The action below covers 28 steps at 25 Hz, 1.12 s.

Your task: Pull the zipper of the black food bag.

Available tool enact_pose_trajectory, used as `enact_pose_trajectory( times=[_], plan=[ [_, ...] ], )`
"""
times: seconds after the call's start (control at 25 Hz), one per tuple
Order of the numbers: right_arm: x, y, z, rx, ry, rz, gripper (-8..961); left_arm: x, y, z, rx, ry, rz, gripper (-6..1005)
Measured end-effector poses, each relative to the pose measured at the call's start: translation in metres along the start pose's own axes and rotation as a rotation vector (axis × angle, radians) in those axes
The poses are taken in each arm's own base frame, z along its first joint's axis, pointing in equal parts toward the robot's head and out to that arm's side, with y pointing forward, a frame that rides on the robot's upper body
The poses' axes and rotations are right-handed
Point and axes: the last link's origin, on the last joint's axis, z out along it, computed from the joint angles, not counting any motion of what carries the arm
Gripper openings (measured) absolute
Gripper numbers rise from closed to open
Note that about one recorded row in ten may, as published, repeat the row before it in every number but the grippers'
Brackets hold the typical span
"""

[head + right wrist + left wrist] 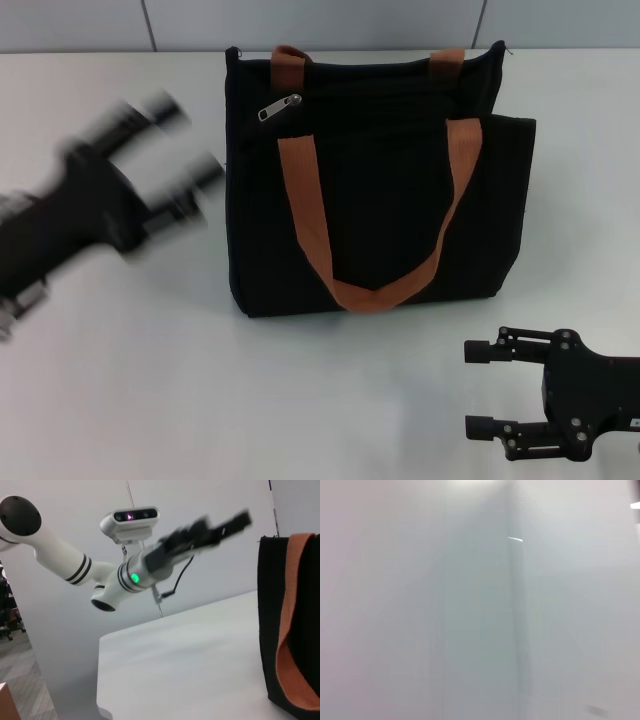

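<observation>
The left gripper [185, 150] is blurred just beside the black food bag [375, 180], off its zipper-end side and not touching it; its two prongs look spread. The zipper [279, 107], a small silver tab, lies near the bag's top corner on that side. The bag stands upright on the white table [300, 400], rust-brown handles [310, 230] draped down its front. The right gripper [490, 390] rests in front of the bag, jaws apart, empty.
</observation>
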Motion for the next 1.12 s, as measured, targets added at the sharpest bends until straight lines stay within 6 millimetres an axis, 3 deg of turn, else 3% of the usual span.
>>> enact_pose_trajectory(
  times=[0.12, 0.28, 0.6, 0.84, 1.12],
  plan=[
    [0.0, -0.001, 0.0, 0.004, 0.003, 0.0, 789, 0.004, -0.022, -0.008, 0.165, 0.023, 0.026, 831],
    [0.001, -0.001, 0.0, 0.008, 0.005, 0.001, 789, -0.004, -0.042, 0.001, 0.217, -0.079, 0.038, 831],
    [0.002, -0.002, -0.002, 0.021, 0.012, 0.009, 789, -0.018, -0.046, 0.018, 0.105, -0.26, 0.093, 831],
    [0.003, -0.002, -0.003, 0.024, 0.013, 0.01, 790, -0.019, -0.045, 0.022, 0.074, -0.286, 0.11, 831],
    [0.002, -0.004, -0.003, 0.026, 0.015, 0.006, 790, -0.019, -0.058, 0.035, 0.086, -0.335, 0.155, 832]
  ],
)
